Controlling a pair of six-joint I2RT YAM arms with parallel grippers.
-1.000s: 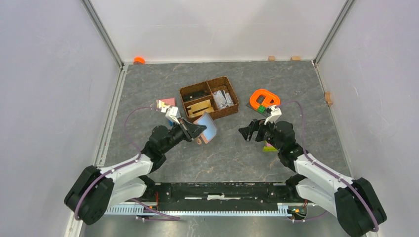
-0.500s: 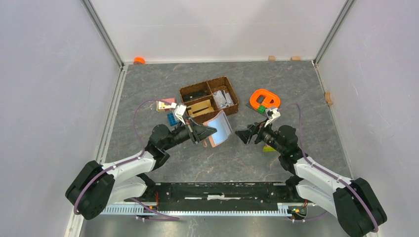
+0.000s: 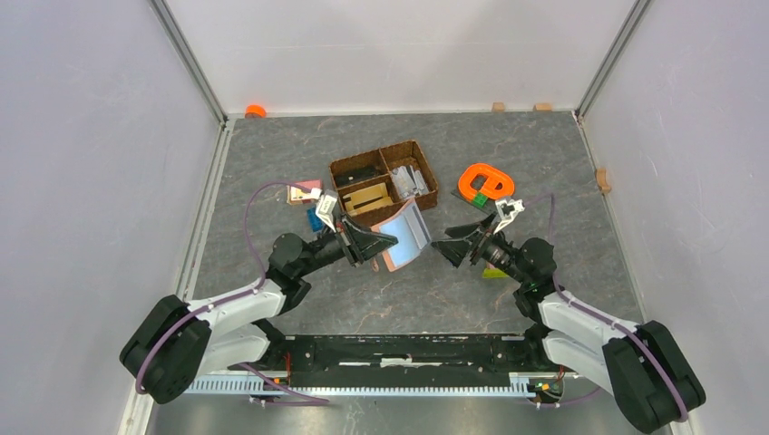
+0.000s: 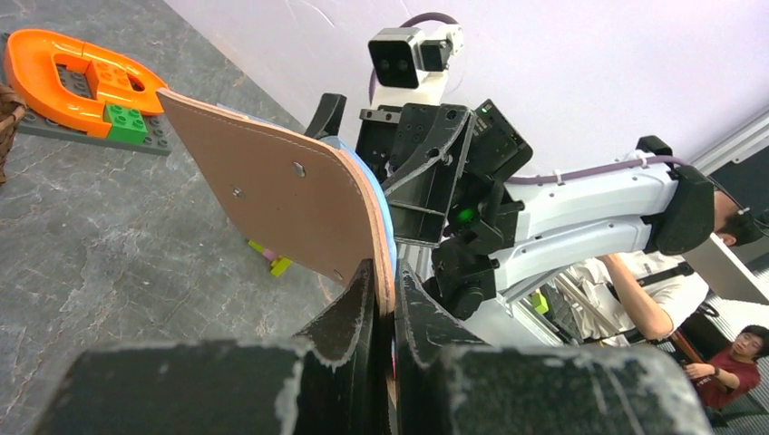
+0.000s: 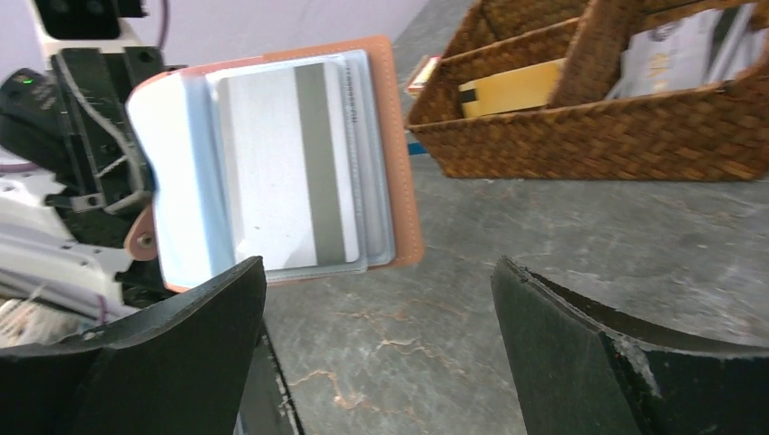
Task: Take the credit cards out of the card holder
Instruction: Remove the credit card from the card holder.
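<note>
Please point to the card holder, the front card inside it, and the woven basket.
card holder [image 4: 281, 208], left wrist view, on its brown outer cover.
front card [image 5: 263, 163], right wrist view, on its pale face beside the grey stripe.
woven basket [image 5: 589, 145], right wrist view, on its near wall.

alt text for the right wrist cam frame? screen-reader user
Open brown card holder, held up by the left gripper behind it, faces the camera with a pale striped card in its clear sleeve. The right gripper stands wide open in the foreground, touching nothing; a woven basket sits on the table at upper right.
</note>
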